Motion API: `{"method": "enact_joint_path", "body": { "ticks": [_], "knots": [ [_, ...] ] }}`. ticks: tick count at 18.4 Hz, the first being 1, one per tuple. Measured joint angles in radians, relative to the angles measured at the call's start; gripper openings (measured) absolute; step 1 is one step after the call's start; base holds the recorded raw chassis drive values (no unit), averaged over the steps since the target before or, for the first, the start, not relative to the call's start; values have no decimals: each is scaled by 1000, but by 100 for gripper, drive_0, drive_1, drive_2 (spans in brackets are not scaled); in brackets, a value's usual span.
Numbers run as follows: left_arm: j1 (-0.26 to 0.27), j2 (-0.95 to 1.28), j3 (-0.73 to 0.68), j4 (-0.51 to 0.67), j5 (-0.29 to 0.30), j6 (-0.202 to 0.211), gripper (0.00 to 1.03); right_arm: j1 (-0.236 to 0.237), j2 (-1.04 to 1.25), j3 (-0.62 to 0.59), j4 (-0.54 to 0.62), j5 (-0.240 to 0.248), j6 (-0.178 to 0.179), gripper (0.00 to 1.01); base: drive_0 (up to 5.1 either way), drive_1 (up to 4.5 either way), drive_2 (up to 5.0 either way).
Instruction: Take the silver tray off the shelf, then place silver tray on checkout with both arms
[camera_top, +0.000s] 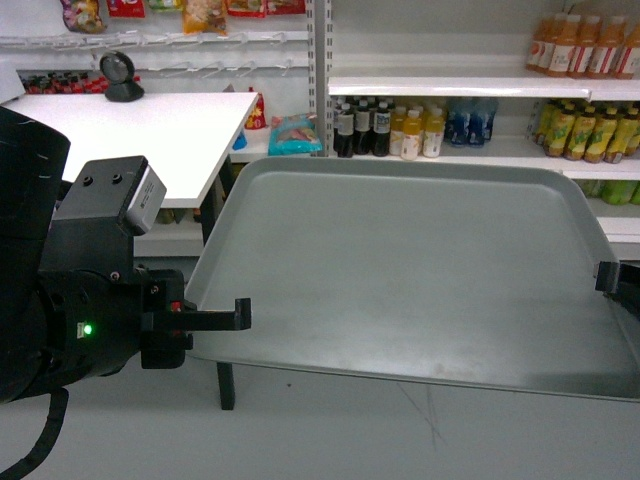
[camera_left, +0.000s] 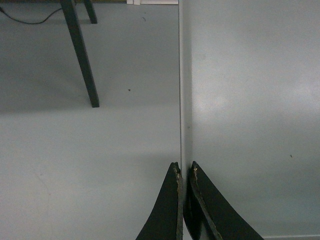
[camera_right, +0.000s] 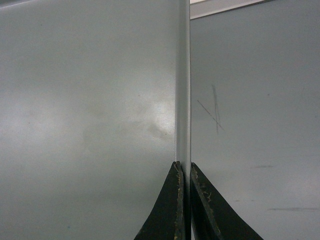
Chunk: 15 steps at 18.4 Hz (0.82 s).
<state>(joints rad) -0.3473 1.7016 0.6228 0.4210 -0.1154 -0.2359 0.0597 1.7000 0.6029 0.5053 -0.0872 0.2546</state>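
tray first: the silver tray (camera_top: 420, 270) hangs in mid-air over the grey floor (camera_top: 330, 430), carried flat between both arms and filling the middle and right of the head view. it is off any shelf and does not touch the checkout bench (camera_top: 130, 130), which stands to the upper left with a black round-headed scanner (camera_top: 122, 76) on its far edge; the tray's far left corner sits just in front of that bench's near corner in the picture, though whether they overlap in depth cannot be told.

the left claw (camera_top: 238, 315) reaches in from the bulky black left arm (camera_top: 70, 310), the one with the green light, and meets the tray's left rim. in the left wrist view its two thin fingers (camera_left: 167, 210) are pressed together on the rim edge, pinching the tray, with the tray surface on the right and floor and a dark bench leg (camera_left: 80, 55) on the left.

the right claw (camera_top: 607, 276) shows only as a black piece at the tray's right rim in the head view. the right wrist view shows its fingers (camera_right: 205, 210) likewise squeezed onto the rim, tray to the left, scuffed floor to the right.

behind the tray, white store shelves (camera_top: 480, 85) carry rows of bottled drinks (camera_top: 410, 128).
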Motion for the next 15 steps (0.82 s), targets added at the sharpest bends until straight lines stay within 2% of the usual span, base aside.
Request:
{"method": "enact_joint_path", "body": {
  "ticks": [15],
  "knots": [
    [0, 0, 0, -5, -1, 0, 3, 0, 0, 0, -7, 0, 0, 2, -502, 244, 244]
  ]
}}
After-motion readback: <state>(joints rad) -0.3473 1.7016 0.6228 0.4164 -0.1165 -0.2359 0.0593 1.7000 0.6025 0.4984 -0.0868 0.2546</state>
